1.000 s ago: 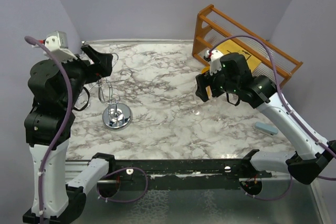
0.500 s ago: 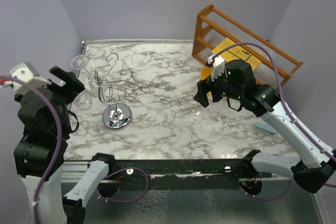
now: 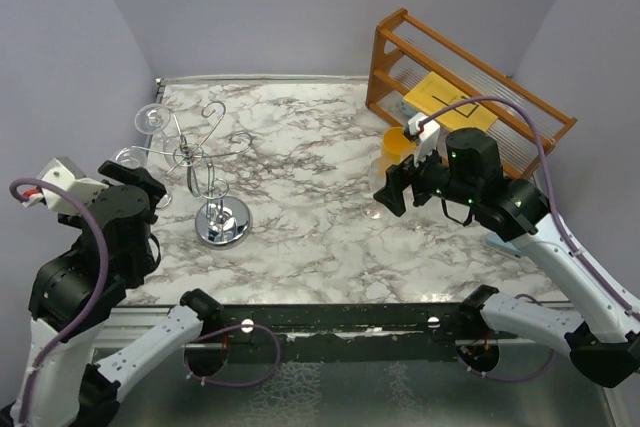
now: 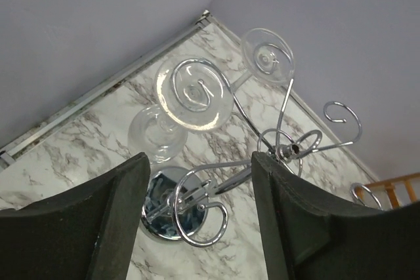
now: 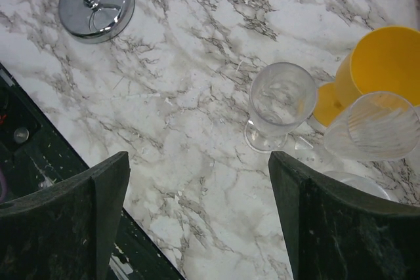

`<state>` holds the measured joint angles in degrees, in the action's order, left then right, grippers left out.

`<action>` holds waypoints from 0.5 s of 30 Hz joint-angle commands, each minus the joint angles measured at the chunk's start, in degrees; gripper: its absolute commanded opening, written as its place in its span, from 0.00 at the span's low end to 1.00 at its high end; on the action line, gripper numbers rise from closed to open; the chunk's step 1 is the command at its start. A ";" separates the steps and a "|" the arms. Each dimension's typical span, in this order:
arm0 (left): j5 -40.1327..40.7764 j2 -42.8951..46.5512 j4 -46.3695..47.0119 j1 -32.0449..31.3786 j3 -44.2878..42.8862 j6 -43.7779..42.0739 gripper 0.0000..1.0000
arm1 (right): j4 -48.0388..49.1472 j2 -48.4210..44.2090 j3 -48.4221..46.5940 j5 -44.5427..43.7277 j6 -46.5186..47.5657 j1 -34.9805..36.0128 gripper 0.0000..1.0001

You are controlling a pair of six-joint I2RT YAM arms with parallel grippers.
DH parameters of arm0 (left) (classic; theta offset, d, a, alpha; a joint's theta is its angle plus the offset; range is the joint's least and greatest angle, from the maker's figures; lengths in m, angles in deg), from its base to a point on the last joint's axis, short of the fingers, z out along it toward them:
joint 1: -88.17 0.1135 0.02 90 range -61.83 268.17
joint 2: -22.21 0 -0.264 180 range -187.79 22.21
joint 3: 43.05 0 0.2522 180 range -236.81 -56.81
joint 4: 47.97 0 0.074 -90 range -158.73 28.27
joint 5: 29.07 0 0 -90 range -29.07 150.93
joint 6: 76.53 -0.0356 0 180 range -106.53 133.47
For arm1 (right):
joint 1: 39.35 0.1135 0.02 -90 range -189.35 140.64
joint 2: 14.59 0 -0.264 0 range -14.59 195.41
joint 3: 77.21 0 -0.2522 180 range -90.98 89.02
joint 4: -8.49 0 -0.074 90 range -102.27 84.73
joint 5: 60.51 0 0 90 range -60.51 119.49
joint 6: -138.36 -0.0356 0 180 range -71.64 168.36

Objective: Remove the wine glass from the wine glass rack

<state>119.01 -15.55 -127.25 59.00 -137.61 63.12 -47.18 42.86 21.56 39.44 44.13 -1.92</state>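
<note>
Left arm has swung back and down off the rack (image 3: 222,222); its left tool (image 4: 200,159) comes away empty, fingers spread wide, tilted up at the wire curls from the near-left corner; two hanging glasses (image 4: 197,93) remain hooked by their feet; over on the right, the right tool (image 5: 197,162) has eased back too, wide apart, gripping nothing, hovering over a standing glass (image 5: 282,100) upright on the tabletop (image 3: 300,147) beside a yellow cup (image 5: 384,63); that one looks already off, I'd say.
</note>
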 commanded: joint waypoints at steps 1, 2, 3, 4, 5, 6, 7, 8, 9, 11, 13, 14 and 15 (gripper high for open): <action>12.17 1.07 -12.32 -11.67 -3.97 17.40 0.59 | 2.90 -1.71 0.65 0.88 0.45 0.28 0.86; 12.20 0.70 -11.83 -12.53 -4.59 16.21 0.57 | 2.89 -1.65 0.54 1.00 0.45 0.28 0.86; 12.03 -0.22 -11.22 -12.49 -5.08 14.54 0.57 | 2.95 -1.52 0.43 1.07 0.41 0.23 0.86; 11.89 -1.24 -12.04 -12.03 -5.99 14.06 0.58 | 2.97 -1.36 0.34 1.16 0.44 0.27 0.86; 11.76 -2.37 -13.52 -11.21 -7.08 14.56 0.61 | 2.97 -1.14 0.27 1.24 0.45 0.27 0.86; 11.60 -3.28 -14.37 -10.18 -8.04 14.62 0.62 | 2.98 -0.92 0.19 1.30 0.45 0.25 0.86; 11.31 -3.92 -14.41 -9.06 -8.82 13.68 0.64 | 2.89 -0.74 0.19 1.22 0.44 0.23 0.86; 11.08 -4.34 -13.93 -7.99 -9.42 12.40 0.66 | 2.82 -0.67 0.10 1.13 0.45 0.27 0.86; 10.97 -4.50 -13.27 -7.27 -10.06 10.97 0.66 | 2.85 -0.61 0.12 1.00 0.45 0.27 0.86; 10.02 -4.03 -8.81 -6.51 -10.93 4.96 0.67 | 2.84 -0.49 0.02 0.70 0.50 0.28 0.86; 7.82 -3.18 0.33 -6.20 -10.27 -4.76 0.70 | 2.96 -0.25 -0.08 0.51 0.54 0.28 0.86; 6.56 -3.20 5.20 -6.05 -9.61 -9.20 0.72 | 2.97 -0.09 -0.15 0.50 0.54 0.28 0.86; 5.08 -3.72 9.81 -6.07 -8.96 -13.54 0.75 | 3.05 0.03 -0.21 0.50 0.54 0.26 0.86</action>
<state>127.47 -19.46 -134.02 52.32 -147.03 67.60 -46.02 42.36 22.02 39.46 44.13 -1.92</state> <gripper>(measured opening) 0.708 0.863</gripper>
